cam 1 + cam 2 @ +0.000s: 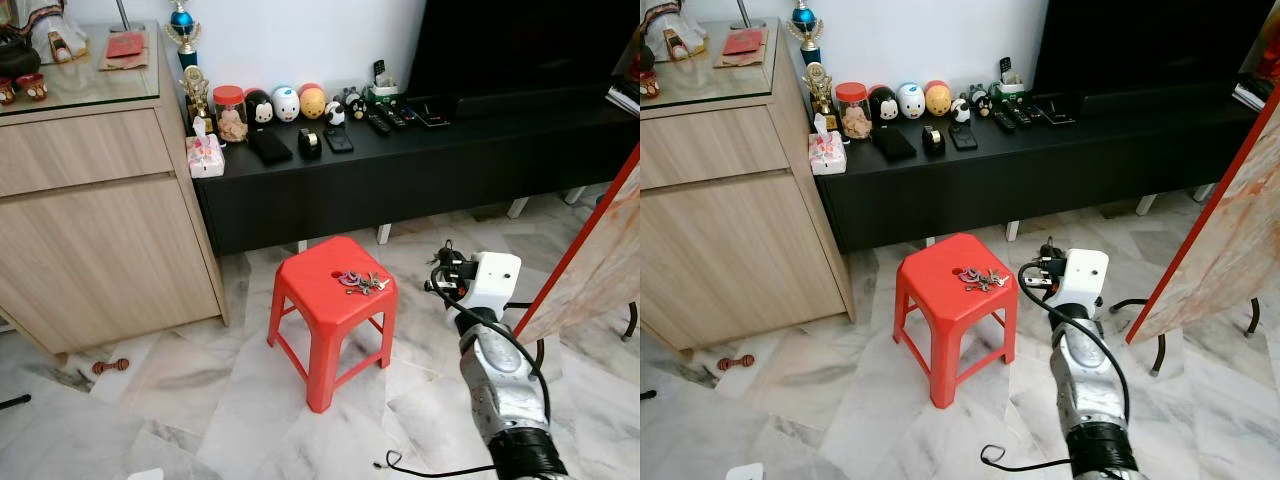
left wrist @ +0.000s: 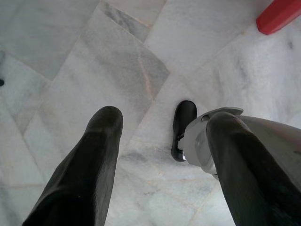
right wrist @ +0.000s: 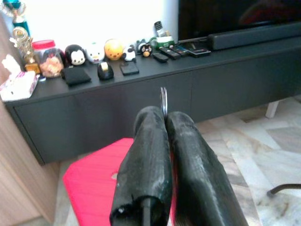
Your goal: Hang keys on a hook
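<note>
A bunch of keys (image 1: 362, 282) lies on the top of a red plastic stool (image 1: 315, 295) on the marble floor. My right gripper (image 1: 440, 268) is raised just to the right of the stool, at about seat height. In the right wrist view this gripper (image 3: 164, 115) is shut, with a thin metal ring (image 3: 163, 100) standing edge-on out of its fingertips, above the stool's red top (image 3: 94, 179). My left gripper (image 2: 164, 120) hangs open over the bare floor, with nothing between its fingers.
A long black TV console (image 1: 400, 175) with toys, remotes and a jar runs behind the stool. A wooden cabinet (image 1: 90, 220) stands at the left. A red-edged board (image 1: 600, 240) leans at the right. A cable (image 1: 400, 465) and a small brown object (image 1: 110, 367) lie on the floor.
</note>
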Controlling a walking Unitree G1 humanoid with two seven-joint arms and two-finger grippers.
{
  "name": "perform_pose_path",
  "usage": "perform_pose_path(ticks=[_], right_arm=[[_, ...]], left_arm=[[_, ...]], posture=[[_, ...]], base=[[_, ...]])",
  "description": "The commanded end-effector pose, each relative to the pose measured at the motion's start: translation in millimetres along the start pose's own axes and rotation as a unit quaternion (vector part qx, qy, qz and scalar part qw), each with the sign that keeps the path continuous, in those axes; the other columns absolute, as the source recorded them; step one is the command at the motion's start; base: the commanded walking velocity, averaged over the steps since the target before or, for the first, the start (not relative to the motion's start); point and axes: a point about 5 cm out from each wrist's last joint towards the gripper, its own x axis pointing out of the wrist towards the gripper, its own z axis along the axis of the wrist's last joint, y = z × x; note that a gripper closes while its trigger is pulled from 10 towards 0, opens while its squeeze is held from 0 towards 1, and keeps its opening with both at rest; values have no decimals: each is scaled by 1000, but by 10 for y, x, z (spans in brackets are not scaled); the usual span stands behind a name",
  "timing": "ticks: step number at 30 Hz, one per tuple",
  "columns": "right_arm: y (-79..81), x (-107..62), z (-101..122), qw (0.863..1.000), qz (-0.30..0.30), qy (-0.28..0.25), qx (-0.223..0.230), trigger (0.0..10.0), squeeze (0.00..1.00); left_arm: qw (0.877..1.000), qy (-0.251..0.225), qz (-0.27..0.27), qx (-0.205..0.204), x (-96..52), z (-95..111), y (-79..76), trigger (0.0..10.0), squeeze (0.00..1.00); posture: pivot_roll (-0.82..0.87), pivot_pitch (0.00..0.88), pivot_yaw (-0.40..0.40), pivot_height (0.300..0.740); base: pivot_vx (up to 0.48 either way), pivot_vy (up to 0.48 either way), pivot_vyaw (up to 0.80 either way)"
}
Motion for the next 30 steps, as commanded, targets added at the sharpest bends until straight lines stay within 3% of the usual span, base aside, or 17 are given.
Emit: perform_pose_path(ticks=[1, 8, 18, 30], right_arm=[[-12, -2, 5, 1000, -15, -3, 8, 10000, 0], [36, -29, -19, 1000, -25, -6, 9, 10000, 0], [74, -71, -83, 999, -41, -3, 11, 10000, 0], [73, -77, -86, 999, -49, -6, 12, 10000, 0]], left_arm=[[1000, 6, 8, -4, -8, -27, 32, 10000, 0], [1000, 7, 5, 14, -12, -25, 65, 10000, 0], [1000, -11, 7, 27, -1, 73, 160, 10000, 0], [999, -19, 0, 34, 10, 116, 136, 10000, 0]], posture=[[-29, 0, -64, 740], [-44, 0, -25, 740], [-42, 0, 0, 740], [-41, 0, 7, 740]], base=[[0, 0, 0], [0, 0, 0], [0, -383, 0], [0, -390, 0]])
